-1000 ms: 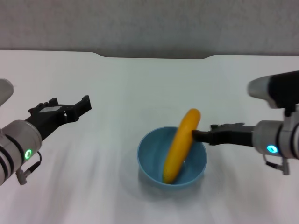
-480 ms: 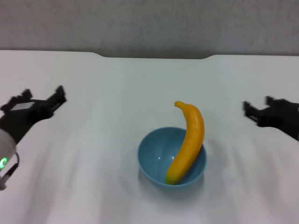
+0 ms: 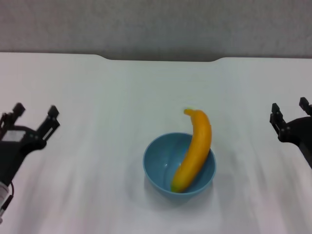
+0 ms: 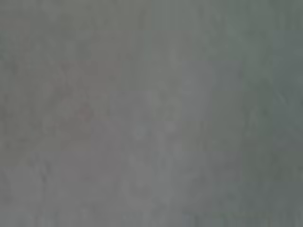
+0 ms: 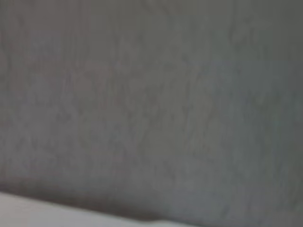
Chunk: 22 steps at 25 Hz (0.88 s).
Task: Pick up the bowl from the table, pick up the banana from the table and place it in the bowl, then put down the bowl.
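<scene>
The light-blue bowl stands on the white table in the head view, just right of the middle. The orange-yellow banana lies in it, leaning on the right rim with its stem end sticking up past the rim. My left gripper is open and empty at the far left, well away from the bowl. My right gripper is open and empty at the far right edge. Both wrist views show a blank grey surface.
The table's far edge has a shallow dark notch below a grey wall. A strip of the white table shows at one edge of the right wrist view.
My right gripper has let go of the banana and drawn back to the right edge. The left gripper has drawn back to the left. The banana has settled against the bowl's right rim.
</scene>
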Available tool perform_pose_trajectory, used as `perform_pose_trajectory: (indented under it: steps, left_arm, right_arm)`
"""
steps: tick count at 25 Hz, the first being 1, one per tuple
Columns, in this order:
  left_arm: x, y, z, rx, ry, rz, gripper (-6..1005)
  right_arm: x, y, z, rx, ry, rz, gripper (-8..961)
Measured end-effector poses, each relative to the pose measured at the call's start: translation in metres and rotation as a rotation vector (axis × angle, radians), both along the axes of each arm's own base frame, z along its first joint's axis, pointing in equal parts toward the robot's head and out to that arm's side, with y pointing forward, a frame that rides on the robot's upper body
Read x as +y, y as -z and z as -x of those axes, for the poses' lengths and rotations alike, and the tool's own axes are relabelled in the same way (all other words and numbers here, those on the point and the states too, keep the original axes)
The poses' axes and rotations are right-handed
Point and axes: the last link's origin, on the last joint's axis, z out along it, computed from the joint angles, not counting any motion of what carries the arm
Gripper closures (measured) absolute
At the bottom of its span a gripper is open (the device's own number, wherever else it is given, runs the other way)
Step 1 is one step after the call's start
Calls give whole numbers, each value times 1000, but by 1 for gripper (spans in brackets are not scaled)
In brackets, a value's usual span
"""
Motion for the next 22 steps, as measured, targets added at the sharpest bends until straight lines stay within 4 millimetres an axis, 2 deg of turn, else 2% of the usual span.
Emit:
perform_pose_trajectory:
  steps: [2,7,15,22]
  left_arm:
    - [0,7,10,15,5,19,109]
    - [-5,14,17,24,16,48,109]
    - [-6,20,40,33,-91,83,109]
    - [-7,19,53,27,-166,83,109]
  right_arm:
    - [-7,6,-4,-9,-45,-38,302]
    - [-17,12,-19,-10,-130,-64,302]
    - [-19,16,-47,7,-93,6,302]
    - [-16,23,-47,17,-104,64,302]
